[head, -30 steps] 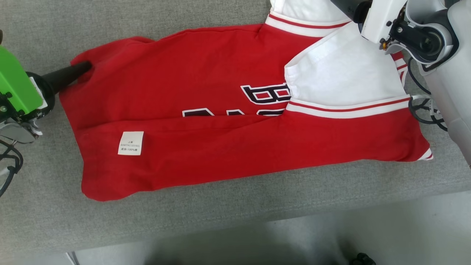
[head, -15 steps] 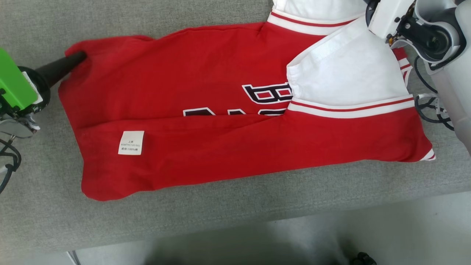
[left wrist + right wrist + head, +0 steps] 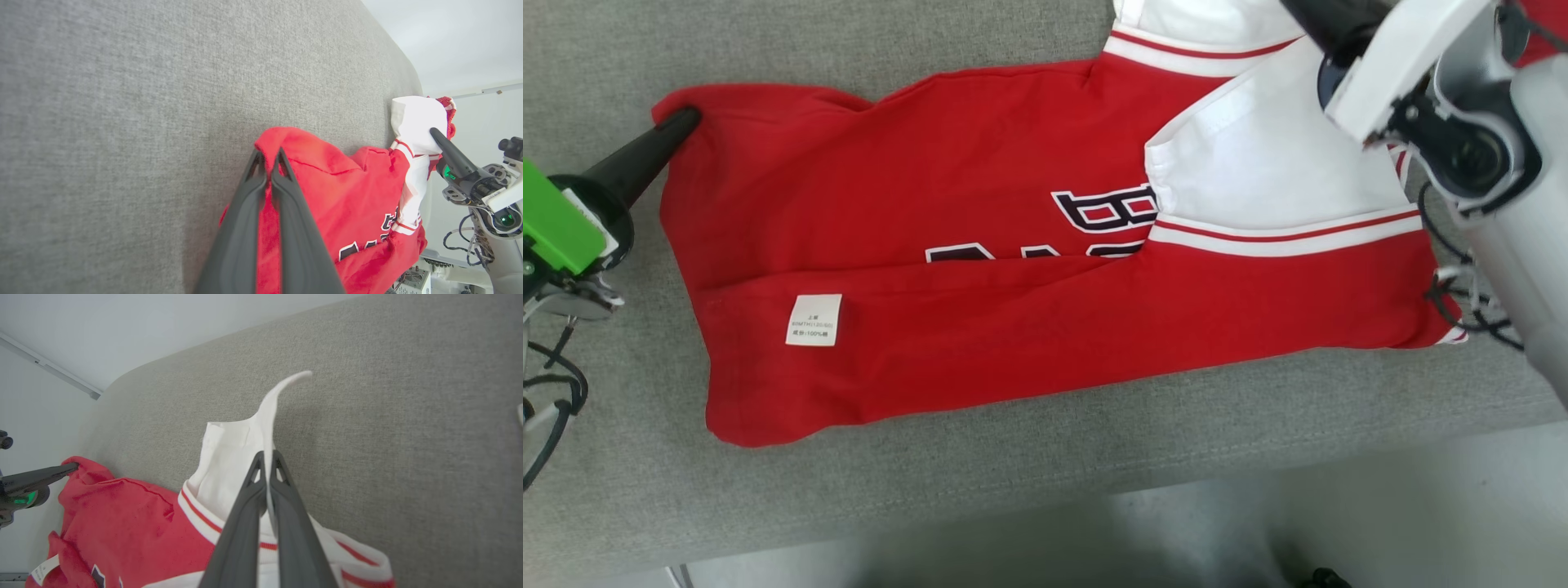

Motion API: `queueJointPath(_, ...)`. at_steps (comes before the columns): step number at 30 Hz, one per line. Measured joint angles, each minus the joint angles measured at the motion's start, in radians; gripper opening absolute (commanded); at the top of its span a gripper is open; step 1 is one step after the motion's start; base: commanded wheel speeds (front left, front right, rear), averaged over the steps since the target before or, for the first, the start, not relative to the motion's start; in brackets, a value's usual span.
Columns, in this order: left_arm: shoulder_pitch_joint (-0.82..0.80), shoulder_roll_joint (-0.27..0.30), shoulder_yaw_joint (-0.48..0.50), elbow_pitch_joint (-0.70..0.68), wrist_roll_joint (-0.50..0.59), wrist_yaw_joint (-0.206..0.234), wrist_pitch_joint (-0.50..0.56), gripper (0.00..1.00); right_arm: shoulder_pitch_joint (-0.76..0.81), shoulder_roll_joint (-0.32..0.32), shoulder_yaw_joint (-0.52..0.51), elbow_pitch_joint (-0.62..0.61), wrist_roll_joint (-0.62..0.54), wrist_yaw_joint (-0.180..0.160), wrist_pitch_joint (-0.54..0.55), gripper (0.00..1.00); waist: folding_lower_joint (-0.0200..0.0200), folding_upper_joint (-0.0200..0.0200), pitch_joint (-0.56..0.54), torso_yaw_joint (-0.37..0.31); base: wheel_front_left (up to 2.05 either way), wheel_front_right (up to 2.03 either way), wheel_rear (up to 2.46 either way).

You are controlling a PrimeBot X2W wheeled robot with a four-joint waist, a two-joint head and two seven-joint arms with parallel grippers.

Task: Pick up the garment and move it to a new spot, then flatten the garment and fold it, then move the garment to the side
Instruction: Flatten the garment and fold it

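Folding looks like the step in hand: the red garment lies lengthwise across the grey cloth-covered worktop, close to its front edge, with the near long side already turned over. The left end effector is closed, pinching the red corner at the garment's far-left end. The right end effector is closed on a thin white edge of the sleeve at the far-right end. To do it well, I'd say: raise both ends together at equal height, hold the cloth taut between them, carry the far edge toward the front edge, and lay it down squarely over the turned side. The right pinch looks thin, perhaps one layer, so it could slip or drag the sleeve out alone. A white label sits near the left end, its print too small to read. White-outlined navy block letters are on the chest; one looks like a B, the rest tucked under the fold.
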Motion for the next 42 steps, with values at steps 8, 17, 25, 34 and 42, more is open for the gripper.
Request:
queueJointPath(8,0.121,-0.015,0.049,0.003,0.018,-0.043,-0.104,0.0,0.154,-0.059,0.009,-0.061,0.029,0.0,-0.074,0.0,0.0,0.0,-0.058,-0.005,0.0,0.0,0.0)
queueJointPath(17,0.256,-0.067,0.053,0.0,0.019,-0.07,-0.202,0.0,0.327,-0.121,-0.004,-0.121,0.078,0.0,-0.152,0.0,0.0,0.0,-0.164,-0.004,0.0,0.0,0.0)
queueJointPath(25,0.335,-0.075,0.052,-0.018,0.02,-0.081,-0.231,0.0,0.419,-0.149,-0.017,-0.145,0.107,0.0,-0.177,0.0,-0.0001,0.0,-0.222,0.004,0.0,0.0,0.0)
queueJointPath(34,0.415,-0.103,0.024,-0.035,0.019,-0.09,-0.243,0.0,0.503,-0.182,-0.04,-0.16,0.125,0.0,-0.202,0.0,-0.0001,0.0,-0.261,0.012,0.0,0.0,0.0)
queueJointPath(42,0.471,-0.105,0.013,-0.041,0.017,-0.094,-0.25,0.0,0.562,-0.182,-0.039,-0.2,0.138,0.0,-0.216,0.0,-0.0001,0.0,-0.273,0.017,0.0,0.0,0.0)
